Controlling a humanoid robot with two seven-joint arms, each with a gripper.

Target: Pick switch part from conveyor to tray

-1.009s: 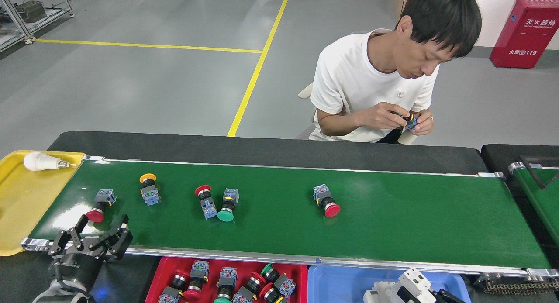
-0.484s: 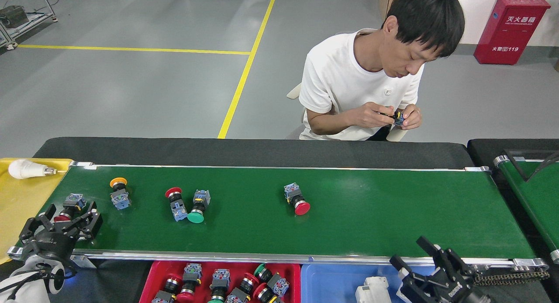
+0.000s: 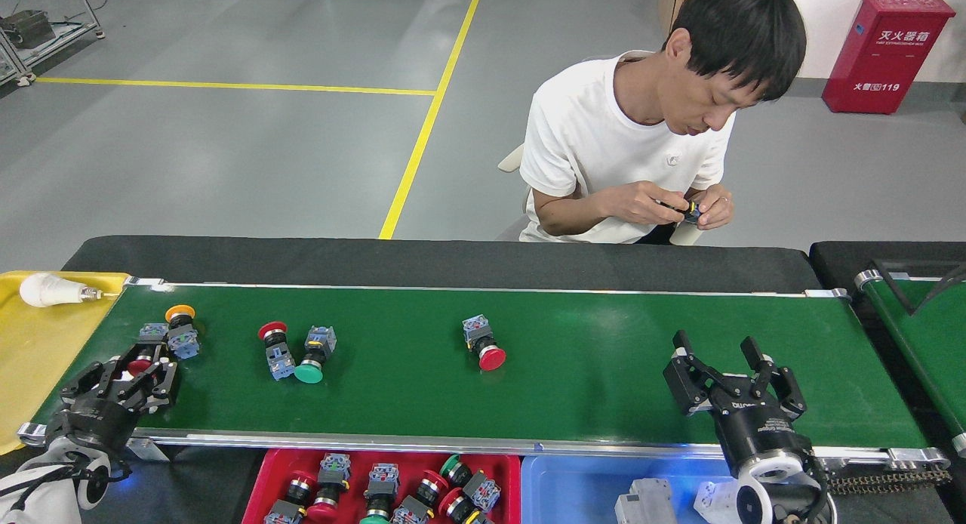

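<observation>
Left gripper (image 3: 134,367): our fingers closed on a red switch (image 3: 140,365) at the conveyor's (image 3: 604,373) 9 o'clock end.
Right gripper (image 3: 730,367): our fingers apart, empty.
Tray (image 3: 275,471): red, 6 o'clock.

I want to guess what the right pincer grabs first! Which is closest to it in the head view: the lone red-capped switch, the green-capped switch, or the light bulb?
From the right pincer:
1. Lone red-capped switch, mid-belt, to its left.
2. Green-capped switch, further left on the belt.
3. Light bulb, far left, on the yellow tray.
</observation>
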